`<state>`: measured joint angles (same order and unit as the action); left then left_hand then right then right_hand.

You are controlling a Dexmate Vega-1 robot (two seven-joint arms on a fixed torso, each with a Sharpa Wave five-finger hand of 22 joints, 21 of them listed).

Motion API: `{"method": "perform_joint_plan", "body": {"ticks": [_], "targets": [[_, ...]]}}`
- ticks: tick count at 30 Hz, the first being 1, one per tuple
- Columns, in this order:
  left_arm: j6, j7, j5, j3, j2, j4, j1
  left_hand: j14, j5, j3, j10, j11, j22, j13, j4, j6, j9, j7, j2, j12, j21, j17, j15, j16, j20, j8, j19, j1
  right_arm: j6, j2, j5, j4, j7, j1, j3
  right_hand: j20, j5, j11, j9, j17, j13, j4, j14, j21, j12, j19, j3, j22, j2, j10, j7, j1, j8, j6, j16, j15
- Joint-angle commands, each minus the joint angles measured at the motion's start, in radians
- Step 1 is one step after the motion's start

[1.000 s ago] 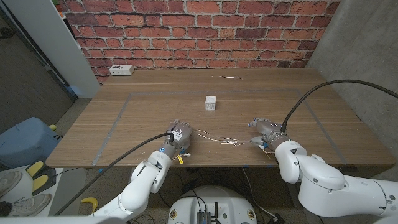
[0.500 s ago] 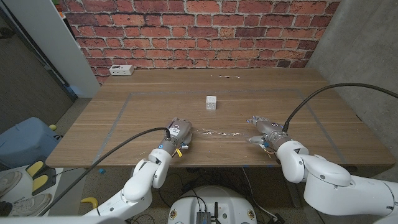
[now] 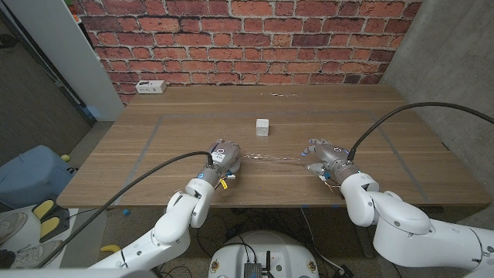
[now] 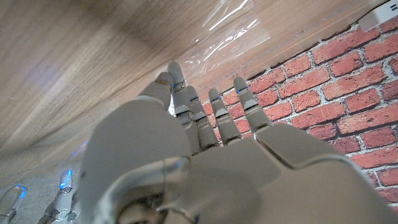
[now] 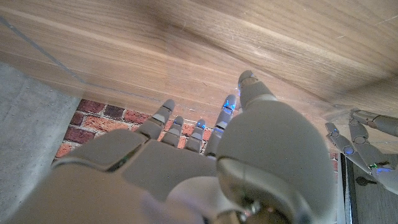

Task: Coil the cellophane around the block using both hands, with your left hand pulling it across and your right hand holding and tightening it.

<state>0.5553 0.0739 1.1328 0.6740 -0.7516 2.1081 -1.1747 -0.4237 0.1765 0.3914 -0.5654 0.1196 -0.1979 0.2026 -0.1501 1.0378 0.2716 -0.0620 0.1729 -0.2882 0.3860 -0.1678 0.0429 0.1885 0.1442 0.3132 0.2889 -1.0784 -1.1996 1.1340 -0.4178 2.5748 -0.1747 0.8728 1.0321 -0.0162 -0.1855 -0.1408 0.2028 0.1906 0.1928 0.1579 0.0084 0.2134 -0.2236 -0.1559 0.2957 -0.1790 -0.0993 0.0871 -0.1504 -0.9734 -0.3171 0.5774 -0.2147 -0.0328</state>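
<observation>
Wooden table (image 3: pixel 154 147): left robot hand (image 3: pixel 225 158), right robot hand (image 3: pixel 323 155) hold cellophane (image 3: pixel 272 159) taut between them.

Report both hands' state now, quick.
Left hand: holds one end of the cellophane.
Right hand: holds the other end.

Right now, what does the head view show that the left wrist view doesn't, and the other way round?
Head view alone: the small white block standing beyond both hands, a white box at the far left edge, and the whole wooden table. Left wrist view alone: the left hand's fingers close up, spread beside the cellophane. Both show the left hand, the right hand, the cellophane and the brick wall.
</observation>
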Motion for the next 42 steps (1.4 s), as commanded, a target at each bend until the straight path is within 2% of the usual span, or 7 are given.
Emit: {"method": "perform_joint_plan", "body": {"ticks": [1, 6, 9, 11, 23, 32, 42], "targets": [[-0.023, 0.018, -0.039, -0.011, -0.039, 0.035, 0.011, 0.002, 0.004, 0.008, -0.004, 0.005, -0.002, 0.003, 0.002, 0.008, 0.008, 0.013, -0.003, 0.002, 0.008, -0.002, 0.046, -0.003, -0.007, 0.008, 0.005, 0.001, 0.055, -0.058, -0.182, -0.082, 0.089, -0.012, 0.023, -0.008, -0.006, -0.007, 0.016, 0.001, 0.002, 0.005, 0.042, 0.011, -0.014, -0.031, 0.000, -0.004, -0.014, 0.067, 0.030, -0.049, -0.045, 0.131, -0.014, -0.098], [-0.073, 0.022, -0.123, -0.041, -0.061, 0.052, 0.009, 0.003, 0.004, 0.008, -0.005, 0.005, -0.002, 0.004, 0.003, 0.008, 0.013, 0.015, -0.005, 0.004, 0.007, -0.002, 0.047, -0.003, -0.010, 0.009, 0.003, 0.004, 0.105, -0.093, -0.242, -0.133, 0.062, 0.024, -0.003, -0.018, -0.002, 0.001, 0.034, 0.003, 0.002, 0.002, 0.083, 0.018, -0.020, -0.057, -0.003, -0.005, -0.025, 0.124, 0.049, -0.077, -0.076, 0.196, -0.027, -0.114], [-0.086, 0.025, -0.155, -0.056, -0.072, 0.061, 0.008, 0.003, 0.005, 0.008, -0.004, 0.005, -0.002, 0.004, 0.002, 0.009, 0.016, 0.013, -0.007, 0.005, 0.008, -0.002, 0.048, -0.004, -0.010, 0.010, 0.003, 0.005, 0.133, -0.122, -0.287, -0.167, 0.012, 0.060, -0.024, -0.030, 0.001, -0.018, 0.059, 0.008, 0.004, 0.002, 0.128, 0.027, -0.027, -0.087, -0.003, -0.007, -0.041, 0.189, 0.065, -0.109, -0.132, 0.295, -0.043, -0.139], [-0.087, 0.027, -0.162, -0.058, -0.075, 0.063, 0.008, 0.004, 0.005, 0.009, -0.006, 0.004, -0.002, 0.004, 0.002, 0.008, 0.017, 0.014, -0.007, 0.005, 0.008, -0.002, 0.047, -0.004, -0.011, 0.010, 0.004, 0.005, 0.153, -0.131, -0.292, -0.174, 0.005, 0.081, -0.049, -0.035, 0.002, -0.024, 0.065, 0.011, 0.005, 0.000, 0.143, 0.032, -0.034, -0.102, -0.004, -0.008, -0.046, 0.227, 0.074, -0.120, -0.143, 0.310, -0.050, -0.153], [-0.074, -0.016, -0.122, -0.070, -0.108, 0.102, 0.032, 0.009, 0.006, 0.016, -0.003, 0.000, -0.001, 0.005, -0.002, 0.005, 0.027, 0.001, -0.006, 0.011, 0.008, -0.001, 0.043, -0.007, -0.007, 0.007, 0.002, 0.001, 0.299, -0.239, -0.297, -0.272, -0.224, 0.237, -0.220, -0.039, 0.006, 0.005, 0.090, 0.015, 0.006, -0.003, 0.172, 0.040, -0.033, -0.128, -0.008, -0.009, -0.054, 0.270, 0.111, -0.140, -0.166, 0.321, -0.062, -0.167], [-0.065, -0.157, -0.081, -0.082, -0.134, 0.134, 0.088, 0.029, 0.002, 0.017, 0.033, -0.011, -0.002, 0.006, 0.007, -0.008, 0.032, 0.017, -0.005, 0.031, 0.007, -0.003, 0.032, -0.011, -0.004, -0.007, -0.002, 0.015, 0.347, -0.297, -0.342, -0.326, -0.279, 0.265, -0.273, -0.037, 0.007, 0.012, 0.103, 0.018, 0.007, -0.006, 0.171, 0.037, -0.033, -0.124, -0.010, -0.009, -0.058, 0.289, 0.124, -0.146, -0.176, 0.321, -0.062, -0.168], [-0.029, -0.206, 0.016, -0.090, -0.114, 0.137, 0.115, 0.047, 0.005, 0.017, 0.070, -0.015, -0.002, 0.007, 0.011, -0.018, 0.031, 0.038, -0.010, 0.051, 0.001, -0.004, 0.016, -0.011, 0.006, -0.021, -0.019, 0.030, 0.408, -0.340, -0.366, -0.371, -0.288, 0.259, -0.311, -0.030, 0.009, 0.017, 0.116, 0.019, 0.008, -0.008, 0.173, 0.036, -0.028, -0.123, -0.013, -0.009, -0.059, 0.295, 0.130, -0.150, -0.185, 0.320, -0.062, -0.166]]}}
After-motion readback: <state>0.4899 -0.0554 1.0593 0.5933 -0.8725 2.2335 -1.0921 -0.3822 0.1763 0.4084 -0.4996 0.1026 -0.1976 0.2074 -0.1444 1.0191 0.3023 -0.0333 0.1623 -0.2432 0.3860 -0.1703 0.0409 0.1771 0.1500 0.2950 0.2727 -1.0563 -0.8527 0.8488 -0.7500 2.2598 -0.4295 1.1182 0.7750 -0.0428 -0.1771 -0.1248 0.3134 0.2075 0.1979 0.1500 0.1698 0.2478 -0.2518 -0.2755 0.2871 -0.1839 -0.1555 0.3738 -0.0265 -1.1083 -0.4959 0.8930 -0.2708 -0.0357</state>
